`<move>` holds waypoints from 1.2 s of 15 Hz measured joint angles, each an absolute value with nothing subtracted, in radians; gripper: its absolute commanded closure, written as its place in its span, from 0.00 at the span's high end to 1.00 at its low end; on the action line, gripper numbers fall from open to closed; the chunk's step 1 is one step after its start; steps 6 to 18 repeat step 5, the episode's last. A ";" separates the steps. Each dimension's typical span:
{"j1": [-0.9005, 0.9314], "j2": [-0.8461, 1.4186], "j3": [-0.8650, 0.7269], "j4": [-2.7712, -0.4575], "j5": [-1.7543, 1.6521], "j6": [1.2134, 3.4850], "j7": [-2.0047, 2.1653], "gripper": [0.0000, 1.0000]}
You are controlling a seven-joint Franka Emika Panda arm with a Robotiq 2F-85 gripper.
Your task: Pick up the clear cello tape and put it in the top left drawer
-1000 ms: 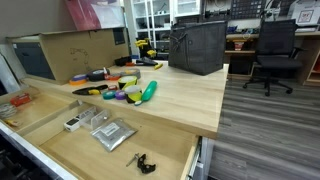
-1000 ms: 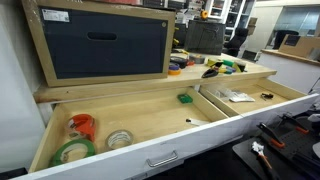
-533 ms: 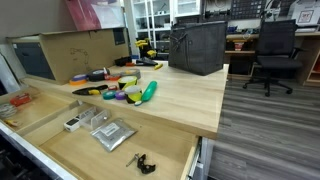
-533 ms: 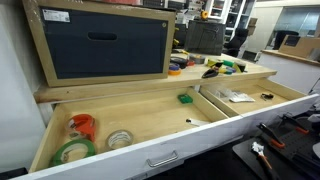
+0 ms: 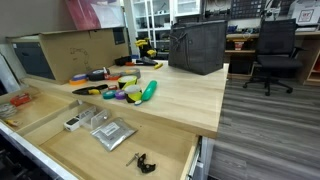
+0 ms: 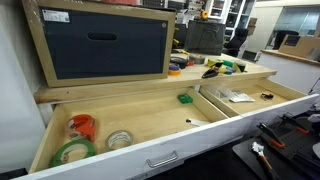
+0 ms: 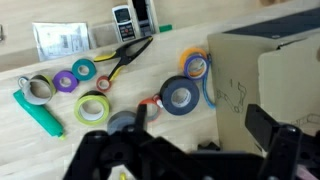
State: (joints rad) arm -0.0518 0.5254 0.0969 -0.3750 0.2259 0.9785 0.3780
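Note:
In the wrist view, a pale see-through roll that looks like the clear cello tape [image 7: 38, 90] lies at the left end of a cluster of tape rolls on the wooden desktop, beside a green marker [image 7: 40, 113]. My gripper [image 7: 200, 132] hangs high above the desk, right of the cluster and over the edge of a cardboard box [image 7: 262, 70]. Its jaws are open with nothing between them. The arm appears in neither exterior view. The top left drawer [image 6: 60, 112] is pulled out, also seen from the other side as the top left drawer [image 5: 28, 100].
A dark blue roll [image 7: 180, 96], a purple roll [image 7: 65, 81], a yellow-green roll [image 7: 93, 107] and black pliers [image 7: 125, 55] lie on the desk. The right drawer [image 5: 70, 150] holds a foil packet [image 5: 112, 133]. The left drawer holds a green roll [image 6: 72, 152].

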 measured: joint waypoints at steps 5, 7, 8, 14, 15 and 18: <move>-0.051 0.560 0.097 -0.375 0.225 0.920 0.282 1.00; -0.051 0.560 0.097 -0.375 0.225 0.920 0.282 1.00; -0.051 0.560 0.097 -0.375 0.225 0.920 0.282 1.00; -0.051 0.560 0.097 -0.375 0.225 0.920 0.282 1.00; -0.051 0.560 0.097 -0.375 0.225 0.920 0.282 1.00; -0.051 0.560 0.097 -0.375 0.225 0.920 0.282 1.00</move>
